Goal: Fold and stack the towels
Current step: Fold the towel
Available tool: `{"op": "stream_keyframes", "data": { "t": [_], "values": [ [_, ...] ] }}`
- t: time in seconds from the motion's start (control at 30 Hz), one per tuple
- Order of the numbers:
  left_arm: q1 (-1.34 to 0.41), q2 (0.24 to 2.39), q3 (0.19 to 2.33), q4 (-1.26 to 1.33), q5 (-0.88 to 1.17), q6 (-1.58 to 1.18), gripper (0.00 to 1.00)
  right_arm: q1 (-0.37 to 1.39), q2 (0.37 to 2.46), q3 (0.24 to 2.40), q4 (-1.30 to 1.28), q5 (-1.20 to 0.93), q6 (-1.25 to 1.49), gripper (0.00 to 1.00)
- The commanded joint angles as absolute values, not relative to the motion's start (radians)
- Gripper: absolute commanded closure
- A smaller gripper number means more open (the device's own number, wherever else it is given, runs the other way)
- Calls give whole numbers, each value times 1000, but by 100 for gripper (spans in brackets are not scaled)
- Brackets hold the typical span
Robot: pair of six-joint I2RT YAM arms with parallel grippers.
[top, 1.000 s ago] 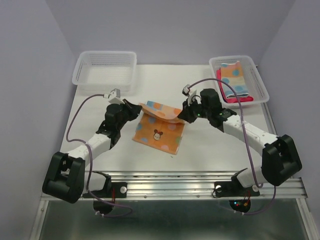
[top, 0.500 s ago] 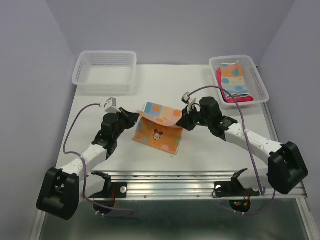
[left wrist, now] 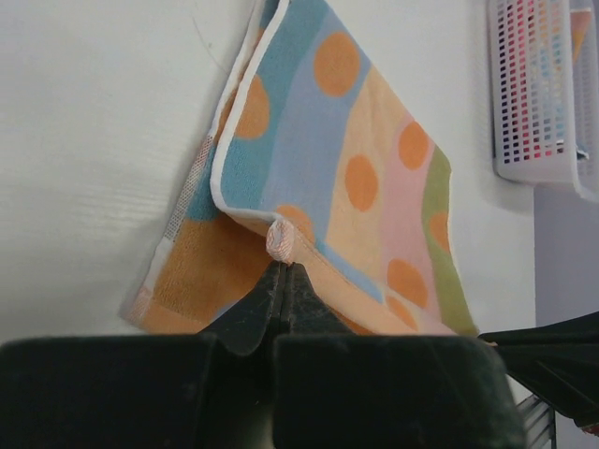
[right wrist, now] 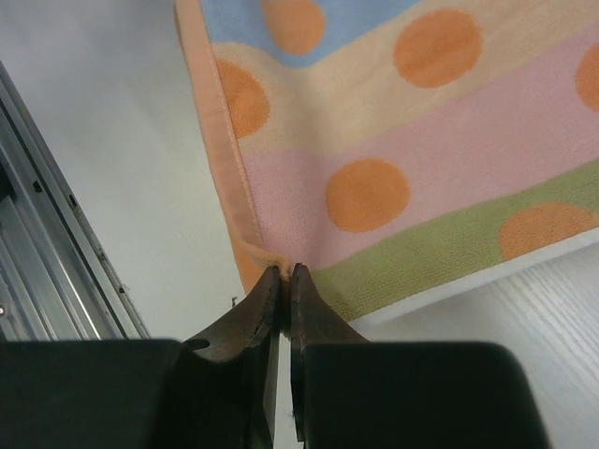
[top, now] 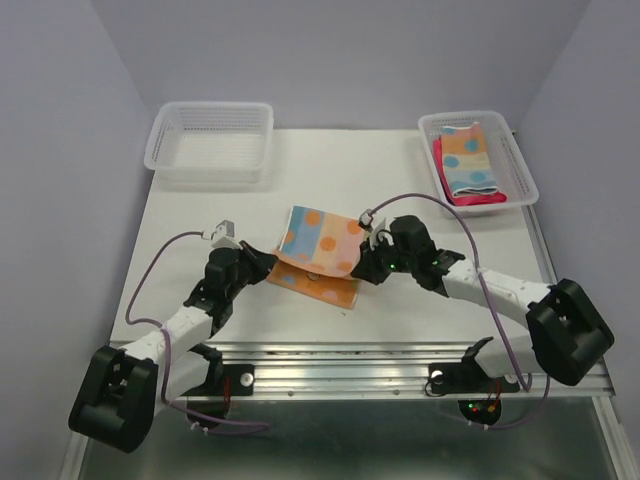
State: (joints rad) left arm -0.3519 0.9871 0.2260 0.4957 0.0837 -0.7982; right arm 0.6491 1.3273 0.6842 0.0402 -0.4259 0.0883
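A dotted orange, blue, pink and green striped towel (top: 320, 240) lies mid-table, its upper layer folded over the orange lower layer. My left gripper (top: 270, 258) is shut on the fold's left corner; in the left wrist view the tips (left wrist: 283, 265) pinch a rolled hem of the towel (left wrist: 374, 168). My right gripper (top: 366, 262) is shut on the right corner, and the right wrist view shows its tips (right wrist: 285, 271) clamping the edge of the towel (right wrist: 393, 122). Two more folded towels, a dotted one (top: 468, 160) on a pink one (top: 472, 198), sit in the right basket.
An empty white mesh basket (top: 210, 140) stands at the back left. The white basket (top: 520, 165) with the folded towels is at the back right. A metal rail (top: 350, 372) runs along the table's near edge.
Both grippers have drawn the towel's raised edge toward the near side and lower. The upper layer now covers most of the lower one and hides the cartoon face.
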Motion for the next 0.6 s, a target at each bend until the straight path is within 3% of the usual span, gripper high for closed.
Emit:
{"op": "stream_keyframes", "data": {
  "t": [0.0, 0.33, 0.43, 0.53, 0.57],
  "values": [
    [-354, 971, 189, 517, 77, -807, 100, 675, 1359, 653, 115, -436, 117, 92],
    [-354, 966, 186, 446, 44, -810, 100, 718, 1451, 618, 179, -423, 159, 85],
    [-354, 985, 186, 423, 74, -810, 100, 724, 1459, 612, 189, -434, 164, 74],
    [-356, 986, 189, 397, 89, -815, 99, 736, 1450, 597, 196, -454, 175, 54],
    [-356, 982, 192, 370, 86, -818, 91, 739, 1445, 591, 202, -460, 179, 47]
  ]
}}
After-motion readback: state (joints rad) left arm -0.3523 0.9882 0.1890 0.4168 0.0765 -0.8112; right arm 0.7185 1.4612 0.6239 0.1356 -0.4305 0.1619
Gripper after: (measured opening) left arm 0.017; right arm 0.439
